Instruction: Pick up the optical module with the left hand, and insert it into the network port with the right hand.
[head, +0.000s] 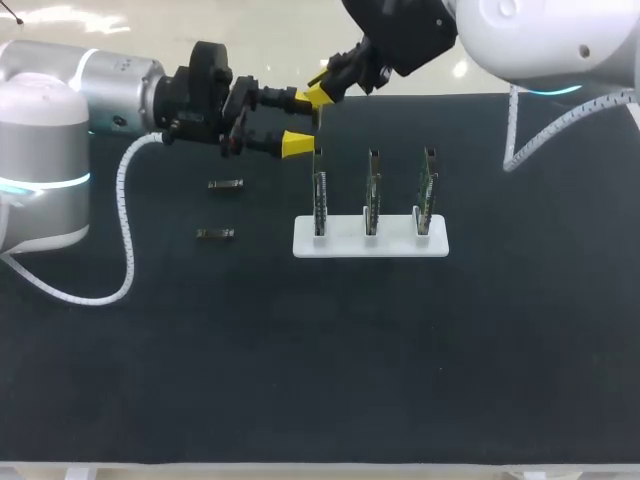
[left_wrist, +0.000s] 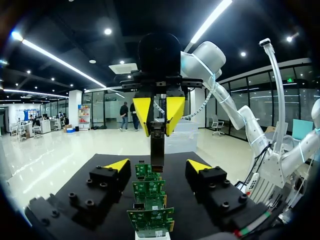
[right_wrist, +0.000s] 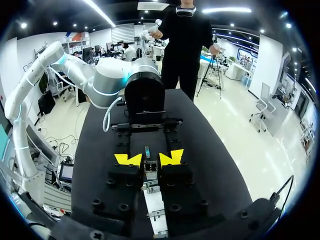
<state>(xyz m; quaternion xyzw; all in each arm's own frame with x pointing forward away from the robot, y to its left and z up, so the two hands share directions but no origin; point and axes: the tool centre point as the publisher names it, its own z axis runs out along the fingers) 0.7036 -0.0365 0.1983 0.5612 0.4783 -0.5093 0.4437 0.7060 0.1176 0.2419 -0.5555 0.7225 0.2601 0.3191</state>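
Right tool (right_wrist: 149, 159): closed on the optical module (left_wrist: 156, 147), with both yellow tips pressing its long sides. The module's free end hangs over the row of circuit boards (head: 371, 190) in the white stand (head: 395, 245).

Left tool (left_wrist: 157, 165): fingers wide apart and empty, high above the table, either side of the module.

Assessment: the module appears small, light, rigid and smooth-cased, so it is liable to slip or twist. Hold the flat sides towards the rear, leaving the insertion end clear. The boards are judged delicate under side load.
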